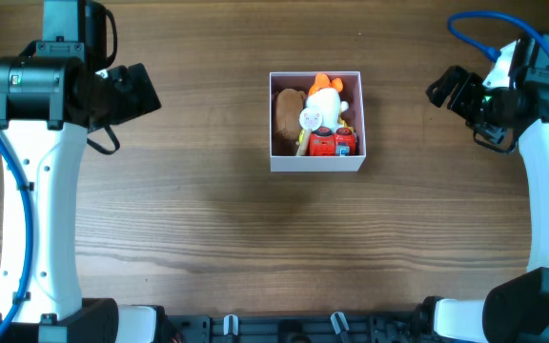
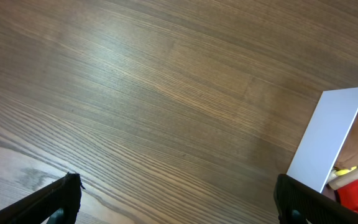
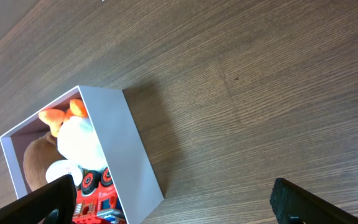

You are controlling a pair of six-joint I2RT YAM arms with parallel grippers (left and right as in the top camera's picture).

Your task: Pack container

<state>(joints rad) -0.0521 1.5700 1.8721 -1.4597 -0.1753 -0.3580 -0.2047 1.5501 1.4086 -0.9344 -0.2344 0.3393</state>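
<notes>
Both sets of jaws are spread wide and hold nothing: in each wrist view the two dark fingers (image 2: 55,200) (image 3: 48,200) sit at opposite bottom corners with nothing gripped between them.

The container (image 1: 316,164) stands on the desk (image 1: 208,238) between the left jaws and the right jaws, well apart from each, with open wood on all four of its sides. Seen from the left jaws, its white outer wall (image 2: 328,134) rises just ahead of one fingertip at the frame's edge, while the span ahead of the other fingertip is clear grain. Seen from the right jaws, the container (image 3: 129,149) lies ahead of one finger, its near corner turned toward them, and the other finger faces free desk.

Inside (packed tight against the walls) sit a white-and-orange plush (image 1: 322,100), a brown soft item (image 1: 287,112) and a red toy car (image 1: 333,143), the plush standing above the rim
</notes>
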